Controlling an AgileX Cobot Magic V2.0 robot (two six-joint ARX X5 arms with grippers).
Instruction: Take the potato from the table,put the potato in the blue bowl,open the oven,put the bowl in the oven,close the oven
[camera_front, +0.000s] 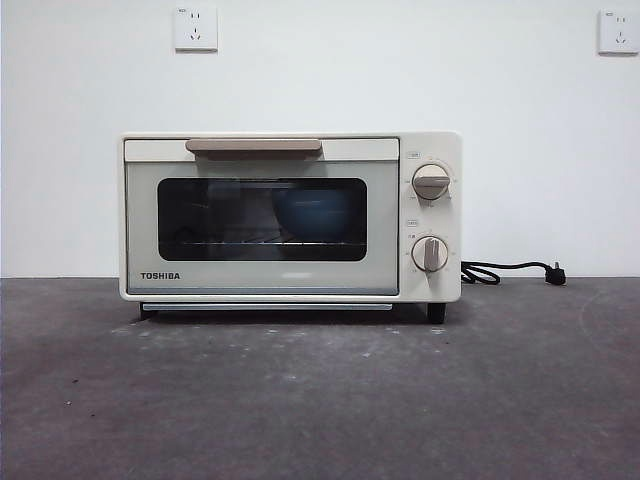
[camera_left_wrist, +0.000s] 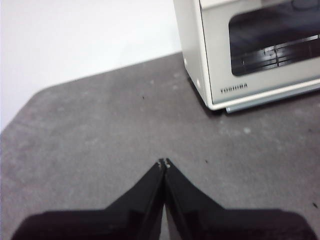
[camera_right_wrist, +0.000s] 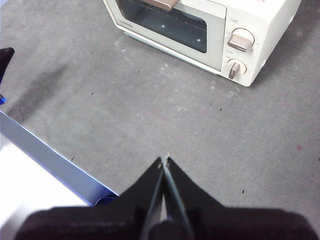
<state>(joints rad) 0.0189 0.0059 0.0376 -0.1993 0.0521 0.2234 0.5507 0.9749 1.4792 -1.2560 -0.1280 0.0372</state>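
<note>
I see the table (camera_front: 320, 400) first, big and grey. The oven (camera_front: 290, 217) sits near its back edge with the door shut, so the bowl stays safe inside. Through the dark glass I spot the blue bowl (camera_front: 312, 215) on the rack. I cannot see the potato; I think it sits in the bowl. My left gripper (camera_left_wrist: 163, 162) and right gripper (camera_right_wrist: 165, 160) hang over bare table, jaws pressed together, holding nothing. I think the job is finished.
</note>
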